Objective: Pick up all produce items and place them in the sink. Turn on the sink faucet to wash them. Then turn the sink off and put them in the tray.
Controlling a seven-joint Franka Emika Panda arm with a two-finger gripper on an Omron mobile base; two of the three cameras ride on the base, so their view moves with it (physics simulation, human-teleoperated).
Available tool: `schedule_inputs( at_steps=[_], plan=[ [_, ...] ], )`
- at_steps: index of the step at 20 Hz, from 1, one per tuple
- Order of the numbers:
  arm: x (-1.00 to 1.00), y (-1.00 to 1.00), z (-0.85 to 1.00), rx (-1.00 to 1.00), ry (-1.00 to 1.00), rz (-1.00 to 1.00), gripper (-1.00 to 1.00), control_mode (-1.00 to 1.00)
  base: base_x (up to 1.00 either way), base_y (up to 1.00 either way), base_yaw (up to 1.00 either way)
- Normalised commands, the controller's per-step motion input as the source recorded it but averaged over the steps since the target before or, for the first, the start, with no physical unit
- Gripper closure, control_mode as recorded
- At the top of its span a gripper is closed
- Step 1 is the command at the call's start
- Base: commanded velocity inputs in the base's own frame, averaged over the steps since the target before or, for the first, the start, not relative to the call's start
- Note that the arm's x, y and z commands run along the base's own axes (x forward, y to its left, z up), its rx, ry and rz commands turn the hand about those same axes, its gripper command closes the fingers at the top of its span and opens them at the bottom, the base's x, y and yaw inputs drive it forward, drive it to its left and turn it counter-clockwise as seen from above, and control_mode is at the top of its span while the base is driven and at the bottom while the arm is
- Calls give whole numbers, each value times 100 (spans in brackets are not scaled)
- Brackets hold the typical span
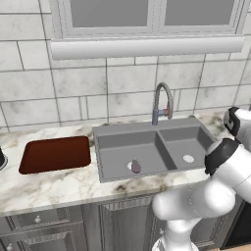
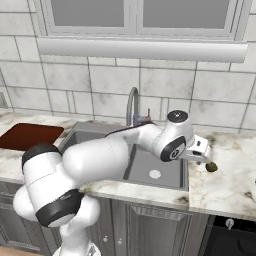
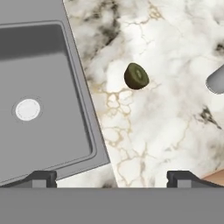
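Produce is split between two places: the purple eggplant [image 1: 136,167] already lies in the left basin of the sink [image 1: 147,128], close to its drain, while the small olive-brown roundish item [image 3: 136,76] sits on the marble counter [image 3: 175,122] to the right of the sink, apart from its rim. The tool [image 3: 111,177] hangs above the counter near the sink's edge with its jaws spread wide and nothing between them; the item lies ahead of the fingertips, not yet between them. Judging by its look, the item is light, soft and fuzzy-skinned, so it may roll or squirt out under a skewed pinch. Closing squarely across its widest middle, fingers low near the counter, seems the safest hold. The faucet [image 1: 162,102] stands behind the sink, and the reddish-brown tray [image 1: 55,154] waits on the counter to the left.
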Motion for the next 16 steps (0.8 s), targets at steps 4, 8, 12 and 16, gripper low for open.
schedule_inputs(
  at_steps=[4, 8, 12, 16],
  plan=[
    [16, -42, -8, 0, 0, -6, -100, -100, 0, 0, 0],
    [20, -36, -9, 0, 0, -8, -100, -100, 0, 0, 0],
    [25, -27, -11, 0, 0, -5, -100, -100, 0, 0, 0],
    [21, -19, -17, 0, 0, -3, -100, -100, 0, 0, 0]
  ],
)
